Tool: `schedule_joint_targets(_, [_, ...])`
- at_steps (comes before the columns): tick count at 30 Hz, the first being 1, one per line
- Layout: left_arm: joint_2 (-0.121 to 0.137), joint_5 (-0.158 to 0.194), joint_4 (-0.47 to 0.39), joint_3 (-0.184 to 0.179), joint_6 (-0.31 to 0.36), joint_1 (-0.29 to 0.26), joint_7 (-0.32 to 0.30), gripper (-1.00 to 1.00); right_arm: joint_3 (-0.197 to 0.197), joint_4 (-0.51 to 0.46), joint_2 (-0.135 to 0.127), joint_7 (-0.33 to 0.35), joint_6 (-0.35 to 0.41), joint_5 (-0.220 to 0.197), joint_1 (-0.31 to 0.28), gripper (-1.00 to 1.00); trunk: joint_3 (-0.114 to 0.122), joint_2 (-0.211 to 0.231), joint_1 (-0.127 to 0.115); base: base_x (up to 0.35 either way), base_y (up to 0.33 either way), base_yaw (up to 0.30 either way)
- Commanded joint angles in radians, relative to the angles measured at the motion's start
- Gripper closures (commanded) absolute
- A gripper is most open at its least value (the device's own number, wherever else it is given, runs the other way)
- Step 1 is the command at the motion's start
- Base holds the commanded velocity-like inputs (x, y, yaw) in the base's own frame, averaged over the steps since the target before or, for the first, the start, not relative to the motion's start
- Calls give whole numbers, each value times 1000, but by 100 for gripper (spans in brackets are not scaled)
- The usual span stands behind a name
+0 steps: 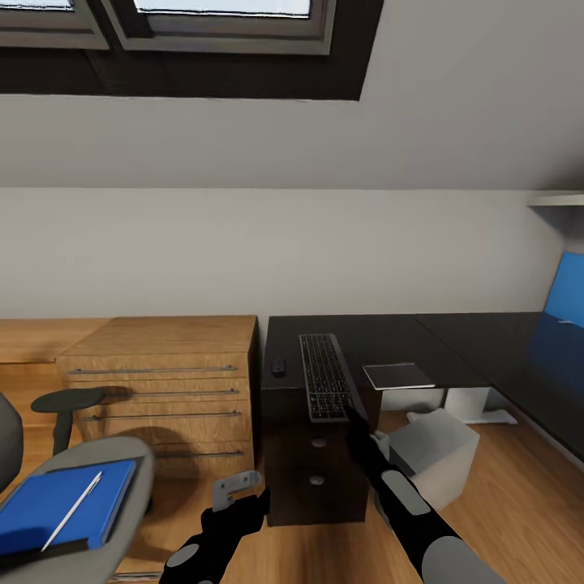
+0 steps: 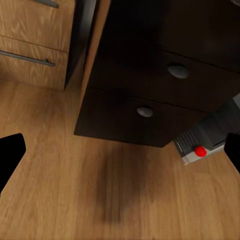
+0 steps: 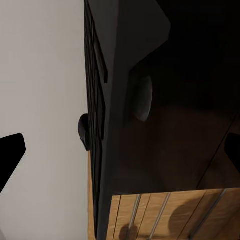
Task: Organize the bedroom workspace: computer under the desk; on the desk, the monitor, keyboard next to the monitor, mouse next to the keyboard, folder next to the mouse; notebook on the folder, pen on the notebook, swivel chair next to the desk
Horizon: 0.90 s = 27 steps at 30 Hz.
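Keyboard: keyboard (image 1: 324,376) lay lengthwise on the glossy black tabletop (image 1: 389,337), its near end overhanging the front edge above the drawers; in the right wrist view its key rows (image 3: 96,100) ran edge-on down the view, left of centre.
Mouse: small black mouse (image 1: 278,366) sat on the tabletop just beside the keyboard, on its left, apart from it; also seen edge-on past the keys (image 3: 83,131).
Notebook: thin grey notebook (image 1: 397,375) rested flat at the tabletop's front edge, to the right of the keyboard.
Folder: bright blue folder (image 1: 61,503) lay flat on the grey seat of the swivel chair (image 1: 122,466), at the lower left.
Pen: white pen (image 1: 75,509) lay diagonally on top of the folder.
Computer: light grey computer (image 1: 434,454) stood on the wooden floor (image 1: 519,487) under the tabletop, right of the drawer block.
Drawers: black drawer fronts with round silver knobs (image 2: 178,71) sat below the keyboard.
Right pincer: right pincer (image 1: 358,415) was raised at the tabletop's front edge, close to the keyboard's near end; fingers apart in the wrist view, nothing between them.
Left pincer: left pincer (image 1: 237,487) hung low in front of the drawers, over the floor; fingers apart, empty.
Cabinet: wooden cabinet (image 1: 162,389) with long bar handles stood against the tabletop's left side.
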Motion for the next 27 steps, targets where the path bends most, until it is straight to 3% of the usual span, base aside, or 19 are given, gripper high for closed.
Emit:
schedule_joint_targets(1, [1,5,-1,-2,2,-1,7,-100,2,1,0,3,2,-10,-1,-100,-1,-1,0,66,17,0])
schedule_joint_targets(25, [-1,6,0,-4,3,-1,7,-100,2,1,0,3,2,-10,-1,-100,-1,-1,0,52,1,0])
schedule_joint_targets(26, [-1,6,0,-4,3,-1,7,-100,2,1,0,2,2,-10,-1,100,-1,-1,0,0,0,0])
schedule_joint_targets(27, [-1,6,0,-4,3,-1,7,-100,2,1,0,2,2,-10,-1,100,-1,-1,0,0,0,0])
